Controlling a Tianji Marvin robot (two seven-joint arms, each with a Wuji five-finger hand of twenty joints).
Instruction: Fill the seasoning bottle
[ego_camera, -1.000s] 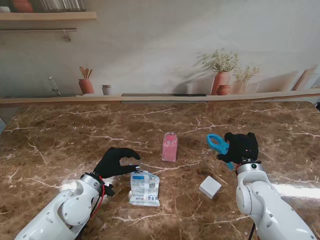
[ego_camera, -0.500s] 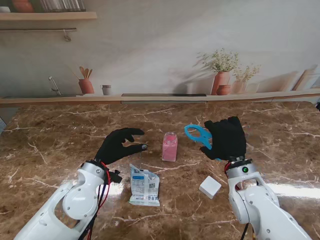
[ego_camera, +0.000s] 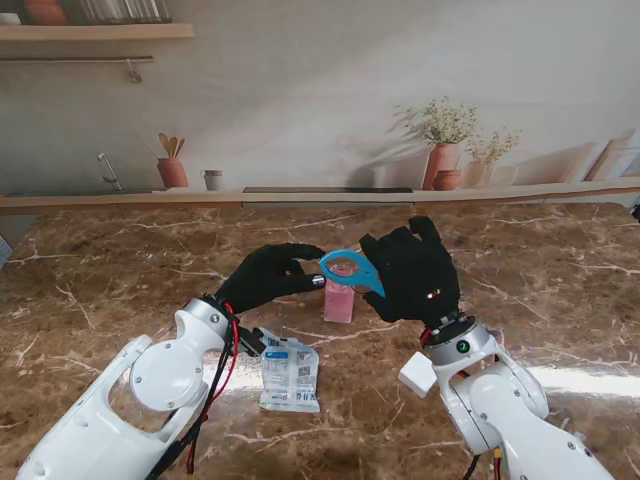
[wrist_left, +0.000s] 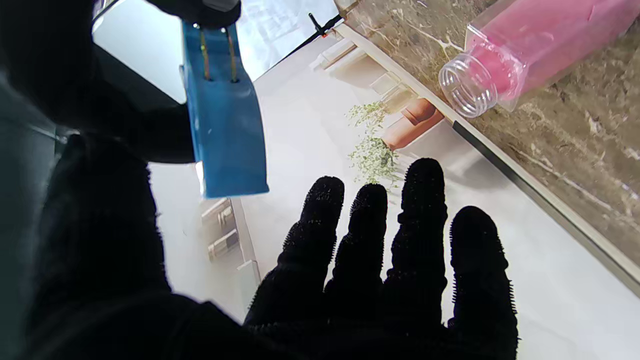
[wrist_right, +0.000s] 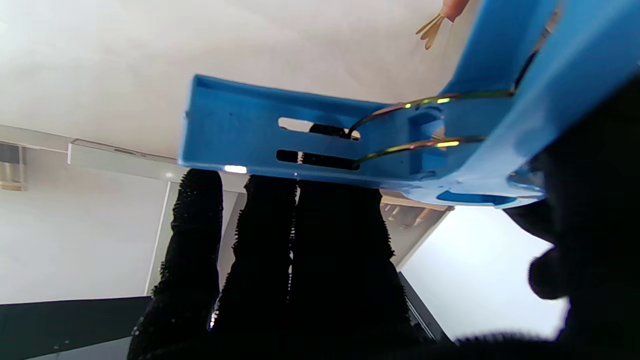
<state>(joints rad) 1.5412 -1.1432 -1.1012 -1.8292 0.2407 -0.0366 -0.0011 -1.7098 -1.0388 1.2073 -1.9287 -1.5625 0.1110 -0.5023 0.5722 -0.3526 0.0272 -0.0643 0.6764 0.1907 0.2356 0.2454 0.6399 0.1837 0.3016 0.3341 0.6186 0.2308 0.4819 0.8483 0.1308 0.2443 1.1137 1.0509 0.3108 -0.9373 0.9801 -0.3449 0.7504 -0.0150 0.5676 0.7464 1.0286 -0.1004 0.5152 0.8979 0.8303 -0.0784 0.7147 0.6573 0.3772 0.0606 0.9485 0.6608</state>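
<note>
Stand view: bottle (ego_camera: 339, 298), uncapped, holding pink seasoning, upright between the hands; right hand (ego_camera: 412, 276) pinching a blue spring clip (ego_camera: 350, 268) held over the bottle's mouth; left hand (ego_camera: 267, 277) beside it, fingers spread, empty; refill packet (ego_camera: 289, 375) nearer to me.

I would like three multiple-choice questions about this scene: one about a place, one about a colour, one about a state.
1. Where does the sachet lie?
A. nearer to me than the bottle
B. on the shelf
C. inside the bottle

2. What colour is the tool in the right hand?
A. yellow
B. blue
C. green

3. The bottle is
A. capped
B. lying flat
C. upright, uncapped

Key: 1 A, the stand view shows it lower, near the left arm; 2 B, both wrist views show blue; 3 C, the left wrist view shows its open threaded mouth.
</note>
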